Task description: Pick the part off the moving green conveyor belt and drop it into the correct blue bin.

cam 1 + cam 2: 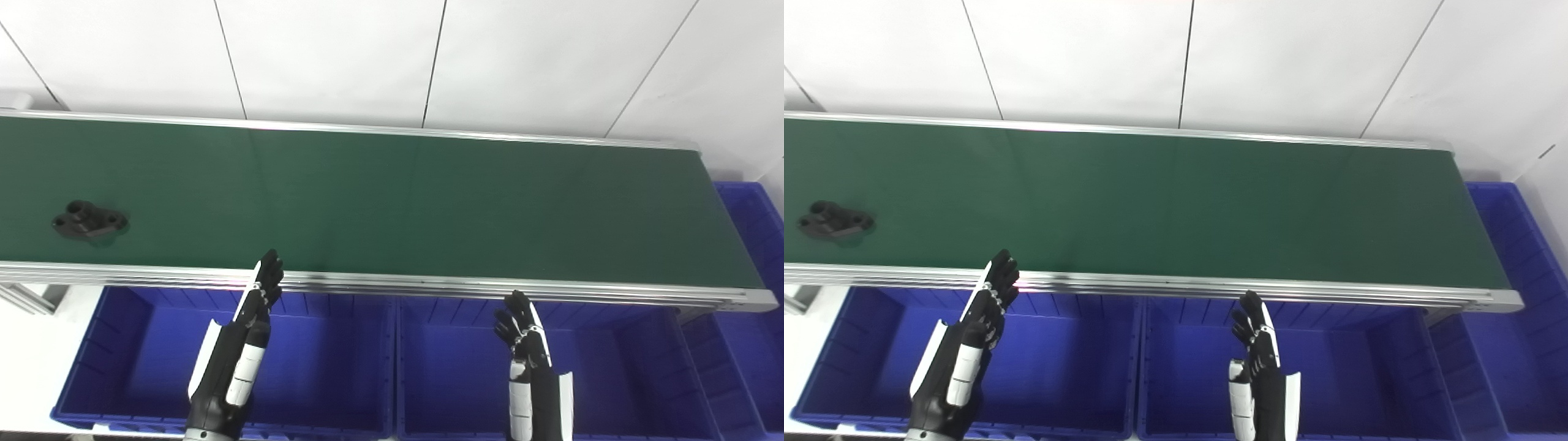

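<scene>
A black part with round holes lies on the green conveyor belt at its far left; it also shows in the right eye view. My left hand is open and empty, fingers straight, over the left blue bin with its fingertips at the belt's near rail. It is well right of the part. My right hand is open and empty over the middle blue bin, just below the rail.
A third blue bin stands past the belt's right end. An aluminium rail runs along the belt's near edge. A white tiled wall lies behind the belt.
</scene>
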You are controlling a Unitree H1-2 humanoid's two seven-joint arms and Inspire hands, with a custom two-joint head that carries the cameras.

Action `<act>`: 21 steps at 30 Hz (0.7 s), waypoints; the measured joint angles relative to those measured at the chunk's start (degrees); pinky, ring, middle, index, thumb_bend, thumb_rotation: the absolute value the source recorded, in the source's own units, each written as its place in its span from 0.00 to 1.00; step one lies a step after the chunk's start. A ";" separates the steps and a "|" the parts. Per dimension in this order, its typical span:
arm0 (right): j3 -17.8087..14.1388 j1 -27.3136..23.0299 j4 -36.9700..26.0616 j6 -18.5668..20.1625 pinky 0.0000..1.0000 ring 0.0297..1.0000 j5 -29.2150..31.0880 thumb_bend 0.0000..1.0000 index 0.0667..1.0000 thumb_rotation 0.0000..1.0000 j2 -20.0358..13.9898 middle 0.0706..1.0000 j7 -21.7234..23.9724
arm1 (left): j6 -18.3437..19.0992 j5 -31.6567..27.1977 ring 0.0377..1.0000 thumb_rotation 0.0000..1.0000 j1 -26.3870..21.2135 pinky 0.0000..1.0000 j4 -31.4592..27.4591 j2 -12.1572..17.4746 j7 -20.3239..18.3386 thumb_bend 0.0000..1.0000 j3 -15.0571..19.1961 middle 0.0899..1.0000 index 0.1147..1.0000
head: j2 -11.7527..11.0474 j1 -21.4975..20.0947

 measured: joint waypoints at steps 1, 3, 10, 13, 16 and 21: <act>-0.02 0.00 0.00 0.01 0.86 0.87 0.00 0.74 0.91 1.00 0.01 0.91 0.13 | 0.10 0.04 1.00 1.00 0.04 1.00 -0.02 -0.01 -0.06 0.62 -0.03 1.00 1.00 | 0.00 0.00; -0.05 0.01 -0.01 0.04 0.86 0.87 0.00 0.74 0.90 1.00 0.03 0.90 0.44 | 0.15 0.18 1.00 1.00 0.06 1.00 -0.09 -0.03 -0.10 0.62 -0.03 1.00 1.00 | 0.00 0.35; -0.12 0.01 -0.03 1.20 0.86 0.86 0.27 0.74 0.90 1.00 0.10 0.90 1.14 | 0.84 1.26 1.00 1.00 0.05 1.00 -0.11 -0.09 -0.12 0.63 0.00 1.00 1.00 | -0.26 0.70; -0.13 0.01 -0.03 1.70 0.86 0.86 0.32 0.74 0.90 1.00 0.10 0.90 1.43 | 0.96 1.62 1.00 1.00 0.04 1.00 -0.10 -0.13 -0.11 0.63 -0.01 1.00 1.00 | -0.35 0.79; -0.13 0.01 -0.02 1.72 0.86 0.86 0.39 0.74 0.89 1.00 0.10 0.89 1.84 | 0.96 2.13 1.00 1.00 0.03 1.00 -0.08 -0.15 -0.11 0.63 -0.01 1.00 1.00 | -0.35 0.79; -0.22 0.01 0.01 1.95 0.86 0.86 0.72 0.75 0.88 1.00 0.14 0.89 2.37 | 0.95 2.46 1.00 1.00 0.02 1.00 0.13 -0.29 -0.10 0.63 -0.10 1.00 1.00 | -1.23 1.41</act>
